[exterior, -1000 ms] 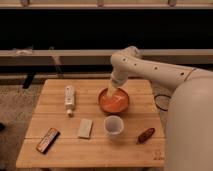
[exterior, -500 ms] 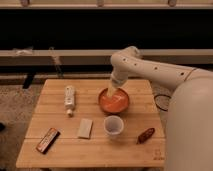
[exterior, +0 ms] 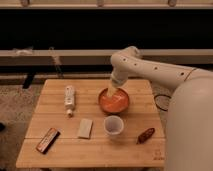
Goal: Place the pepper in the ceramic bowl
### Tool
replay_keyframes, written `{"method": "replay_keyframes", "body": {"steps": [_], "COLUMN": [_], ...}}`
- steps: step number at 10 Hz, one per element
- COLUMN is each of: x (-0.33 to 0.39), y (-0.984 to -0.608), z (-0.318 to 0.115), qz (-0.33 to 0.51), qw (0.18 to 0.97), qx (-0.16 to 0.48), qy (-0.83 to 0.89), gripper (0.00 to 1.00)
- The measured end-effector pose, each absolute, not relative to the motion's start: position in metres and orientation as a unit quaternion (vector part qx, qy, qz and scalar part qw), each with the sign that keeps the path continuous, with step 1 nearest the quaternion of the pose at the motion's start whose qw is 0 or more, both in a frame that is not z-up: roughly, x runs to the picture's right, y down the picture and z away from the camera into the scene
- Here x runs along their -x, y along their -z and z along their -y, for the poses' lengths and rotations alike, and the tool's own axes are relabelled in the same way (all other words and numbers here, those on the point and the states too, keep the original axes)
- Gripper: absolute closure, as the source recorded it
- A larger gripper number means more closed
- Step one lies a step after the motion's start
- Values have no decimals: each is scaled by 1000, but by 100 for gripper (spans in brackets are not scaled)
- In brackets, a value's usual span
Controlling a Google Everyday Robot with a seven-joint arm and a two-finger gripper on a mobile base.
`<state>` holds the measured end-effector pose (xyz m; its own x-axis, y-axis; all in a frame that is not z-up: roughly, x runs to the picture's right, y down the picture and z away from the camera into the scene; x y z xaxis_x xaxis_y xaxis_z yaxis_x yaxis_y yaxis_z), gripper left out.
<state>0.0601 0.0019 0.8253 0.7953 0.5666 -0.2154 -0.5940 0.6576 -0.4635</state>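
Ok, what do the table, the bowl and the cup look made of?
Table: wood, pale planks with visible seams. Ceramic bowl: likely glazed ceramic, smooth orange-red, darker rim. Cup: white, paper or plastic, unclear. The pincer hangs over the bowl.

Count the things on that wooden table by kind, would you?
ceramic bowl: 1
white cup: 1
white bottle: 1
pepper: 1
dark bar: 1
pale flat packet: 1
Total: 6
The gripper hangs over the ceramic bowl.
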Motion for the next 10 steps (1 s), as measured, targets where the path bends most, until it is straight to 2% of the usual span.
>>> {"method": "replay_keyframes", "body": {"steps": [10], "x": [-72], "y": [-829], "z": [-2], "qz": [-35], "qw": [917], "qx": [264], "qy": [-296], "gripper": [20]}}
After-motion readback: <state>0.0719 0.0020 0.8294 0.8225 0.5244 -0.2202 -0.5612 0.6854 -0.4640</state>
